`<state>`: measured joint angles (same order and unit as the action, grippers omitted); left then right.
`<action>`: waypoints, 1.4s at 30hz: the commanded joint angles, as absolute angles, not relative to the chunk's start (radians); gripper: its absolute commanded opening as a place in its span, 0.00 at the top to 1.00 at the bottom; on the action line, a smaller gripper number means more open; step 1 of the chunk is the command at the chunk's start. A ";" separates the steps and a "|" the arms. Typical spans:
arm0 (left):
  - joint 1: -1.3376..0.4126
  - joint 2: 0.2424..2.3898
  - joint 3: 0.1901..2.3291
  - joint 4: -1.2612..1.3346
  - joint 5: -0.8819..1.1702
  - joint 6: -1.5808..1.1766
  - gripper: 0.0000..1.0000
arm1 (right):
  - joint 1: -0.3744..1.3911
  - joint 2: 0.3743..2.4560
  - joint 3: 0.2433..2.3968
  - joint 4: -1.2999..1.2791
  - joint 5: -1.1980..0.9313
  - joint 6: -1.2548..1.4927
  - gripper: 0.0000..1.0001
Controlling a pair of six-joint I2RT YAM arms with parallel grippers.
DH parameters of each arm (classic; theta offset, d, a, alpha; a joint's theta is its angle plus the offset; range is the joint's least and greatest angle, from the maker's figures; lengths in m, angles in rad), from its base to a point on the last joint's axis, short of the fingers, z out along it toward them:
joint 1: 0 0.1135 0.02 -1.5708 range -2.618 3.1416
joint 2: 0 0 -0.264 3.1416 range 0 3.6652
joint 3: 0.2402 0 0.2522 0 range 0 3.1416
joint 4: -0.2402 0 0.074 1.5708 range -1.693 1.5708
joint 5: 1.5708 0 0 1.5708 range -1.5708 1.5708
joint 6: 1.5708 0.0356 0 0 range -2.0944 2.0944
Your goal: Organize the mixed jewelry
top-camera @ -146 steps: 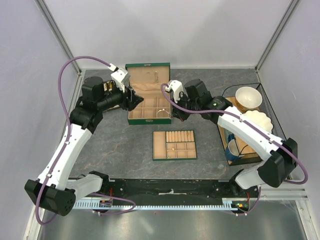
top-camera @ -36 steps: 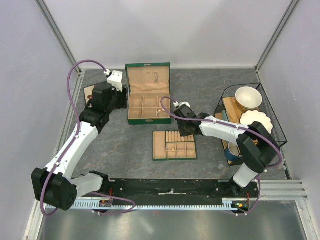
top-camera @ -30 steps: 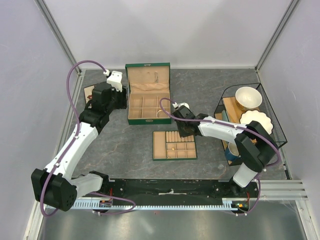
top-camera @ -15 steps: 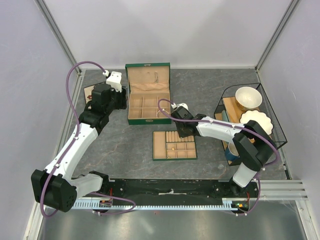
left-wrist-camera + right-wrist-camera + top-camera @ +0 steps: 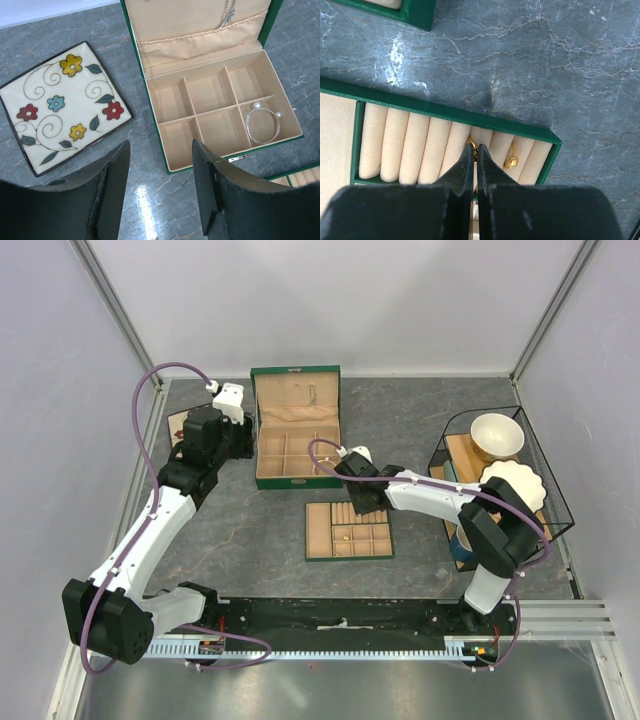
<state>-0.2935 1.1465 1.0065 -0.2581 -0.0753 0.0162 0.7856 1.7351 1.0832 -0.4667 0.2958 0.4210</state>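
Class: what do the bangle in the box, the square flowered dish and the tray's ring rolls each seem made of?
Bangle: silvery metal, likely; it glints, with two pearl-like beads at its open ends. Square flowered dish: probably glazed ceramic; smooth cream face, painted flowers, dark rim. Ring rolls: soft tan padding, perhaps velvet or suede; matte, no shine.

Top external: high, behind the near edge, looking down on the whole table (image 5: 410,430). Left wrist: obliquely above the jewelry box (image 5: 205,92). Right wrist: very near the divided tray (image 5: 420,109). Both appear overhead
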 commanded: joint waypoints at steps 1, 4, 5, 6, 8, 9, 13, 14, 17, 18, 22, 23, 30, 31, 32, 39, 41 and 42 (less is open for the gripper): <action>-0.288 1.123 1.000 -0.210 -0.066 0.028 0.40 | 0.802 1.761 1.135 -0.442 0.282 0.437 1.00; -0.288 1.120 1.000 -0.209 -0.064 0.025 0.40 | 0.804 1.767 1.147 -0.443 0.269 0.449 1.00; -0.288 1.118 1.000 -0.210 -0.061 0.022 0.41 | 0.805 1.772 1.153 -0.443 0.265 0.451 1.00; -0.288 1.118 1.000 -0.210 -0.061 0.021 0.41 | 0.807 1.773 1.160 -0.443 0.265 0.451 1.00; -0.290 1.118 1.002 -0.210 -0.061 0.021 0.41 | 0.808 1.775 1.166 -0.446 0.275 0.451 1.00; -0.288 1.115 1.000 -0.209 -0.061 0.023 0.41 | 0.808 1.776 1.166 -0.449 0.273 0.453 1.00; -0.288 1.114 0.999 -0.210 -0.060 0.025 0.41 | 0.808 1.769 1.166 -0.449 0.275 0.460 1.00; -0.288 1.114 0.997 -0.210 -0.060 0.023 0.41 | 0.810 1.769 1.164 -0.451 0.276 0.462 1.00; -0.288 1.115 0.997 -0.210 -0.058 0.023 0.41 | 0.808 1.766 1.167 -0.454 0.273 0.465 1.00; -0.288 1.114 0.997 -0.210 -0.055 0.021 0.41 | 0.811 1.763 1.166 -0.454 0.267 0.466 1.00; -0.288 1.117 0.999 -0.210 -0.055 0.023 0.41 | 0.813 1.758 1.166 -0.453 0.259 0.468 0.89; -0.288 1.115 0.997 -0.210 -0.054 0.023 0.41 | 0.813 1.756 1.164 -0.453 0.258 0.468 0.88; -0.288 1.111 0.994 -0.210 -0.055 0.025 0.41 | 0.813 1.746 1.163 -0.449 0.242 0.463 0.81; -0.288 1.108 0.993 -0.212 -0.055 0.025 0.41 | 0.813 1.743 1.163 -0.448 0.242 0.465 0.81; -0.288 1.108 0.992 -0.212 -0.055 0.025 0.41 | 0.815 1.743 1.163 -0.448 0.241 0.463 0.80; -0.288 1.108 0.993 -0.212 -0.057 0.021 0.41 | 0.815 1.732 1.167 -0.445 0.218 0.462 0.80; -0.288 1.104 0.992 -0.210 -0.057 0.023 0.41 | 0.816 1.729 1.166 -0.443 0.213 0.460 0.80; -0.288 1.106 0.992 -0.213 -0.057 0.021 0.41 | 0.815 1.726 1.166 -0.443 0.212 0.460 0.79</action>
<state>-0.2935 1.1374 0.9913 -0.2558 -0.0681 0.0158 0.8032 1.7660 1.1290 -0.4637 0.2501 0.4492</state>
